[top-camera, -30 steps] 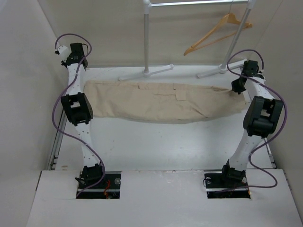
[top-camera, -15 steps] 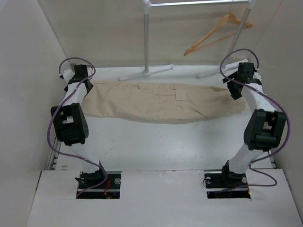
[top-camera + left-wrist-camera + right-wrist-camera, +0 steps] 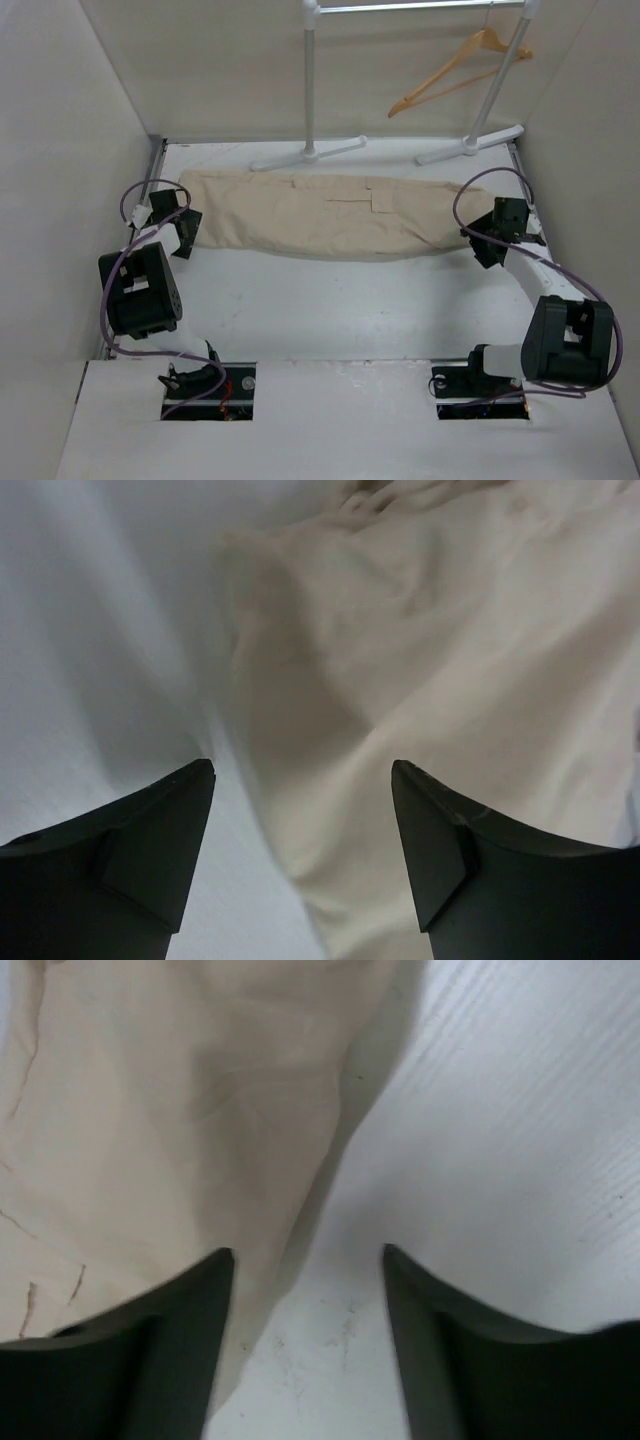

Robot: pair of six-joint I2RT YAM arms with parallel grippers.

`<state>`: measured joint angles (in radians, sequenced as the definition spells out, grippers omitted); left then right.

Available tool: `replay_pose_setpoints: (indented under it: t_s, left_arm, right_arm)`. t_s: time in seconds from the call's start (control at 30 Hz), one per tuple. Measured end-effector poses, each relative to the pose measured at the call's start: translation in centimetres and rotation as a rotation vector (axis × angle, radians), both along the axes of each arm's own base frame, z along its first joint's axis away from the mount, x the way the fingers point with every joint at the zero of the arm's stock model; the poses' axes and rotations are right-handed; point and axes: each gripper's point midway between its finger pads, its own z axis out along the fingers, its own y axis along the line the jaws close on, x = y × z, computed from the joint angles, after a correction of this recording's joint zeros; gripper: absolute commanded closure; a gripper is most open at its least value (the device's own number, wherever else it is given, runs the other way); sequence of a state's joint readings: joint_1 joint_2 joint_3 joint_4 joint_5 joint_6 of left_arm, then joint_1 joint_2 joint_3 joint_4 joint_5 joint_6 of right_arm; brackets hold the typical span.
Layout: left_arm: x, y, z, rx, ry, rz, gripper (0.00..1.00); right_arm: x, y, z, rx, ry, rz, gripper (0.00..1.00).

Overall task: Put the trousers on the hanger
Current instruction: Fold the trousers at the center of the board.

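Obs: the trousers [image 3: 330, 215] lie flat and lengthwise across the far half of the desk [image 3: 340, 310], just in front of the feet of the white rack [image 3: 310, 80]. The hanger [image 3: 455, 72] hangs from the rack's bar at far right, well apart from the trousers. At the cloth's left end the left jaws stand wide apart and empty, with the cloth edge between them. At the right end the right jaws also stand wide and empty, over the cloth edge and bare desk.

L claw [image 3: 300, 772], R claw [image 3: 306, 1250] opened at trouser ends
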<state>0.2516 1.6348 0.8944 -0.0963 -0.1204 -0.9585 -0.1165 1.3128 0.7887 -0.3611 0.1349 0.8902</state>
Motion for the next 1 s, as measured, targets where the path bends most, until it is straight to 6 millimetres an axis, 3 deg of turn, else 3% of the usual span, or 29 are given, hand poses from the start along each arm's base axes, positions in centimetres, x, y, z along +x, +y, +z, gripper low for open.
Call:
replay_pose_setpoints:
  t_s: [0.13,0.23,0.3,0.4,0.47,0.53,0.6,0.8,1.0]
  left_arm:
    - [3.1,0.5,0.3,-0.026,-0.106,0.017,0.30]
    - [5.1,1.1,0.3,-0.036,-0.164,0.037,0.31]
    - [6.3,1.3,0.4,-0.042,-0.196,0.043,0.38]
    - [7.3,1.8,0.1,-0.047,-0.215,0.060,0.61]
    - [7.5,2.0,-0.4,-0.048,-0.211,0.067,0.75]
    - [7.7,2.3,-0.8,-0.047,-0.204,0.073,0.86]
    - [7.8,2.5,-1.0,-0.048,-0.199,0.078,0.93]
    - [6.5,4.1,-1.1,-0.005,-0.140,0.089,0.99]
    - [1.1,7.1,-1.2,0.081,-0.001,0.142,1.00]
  right_arm:
    - [-0.2,-1.5,-0.9,0.038,0.008,-0.023,0.18]
    - [0.3,-3.6,-2.2,0.063,0.021,-0.076,0.20]
    - [0.6,-4.8,-3.5,0.081,0.047,-0.109,0.24]
    - [1.2,-5.5,-5.2,0.106,0.086,-0.130,0.41]
    - [2.5,-5.8,-5.1,0.114,0.072,-0.130,0.61]
    - [3.7,-5.9,-5.1,0.121,0.058,-0.129,0.79]
    - [4.5,-6.0,-5.4,0.129,0.056,-0.131,0.90]
    - [4.2,-5.8,-5.7,0.129,0.058,-0.151,0.98]
    - [1.5,-5.3,-3.8,0.104,0.029,-0.171,0.99]
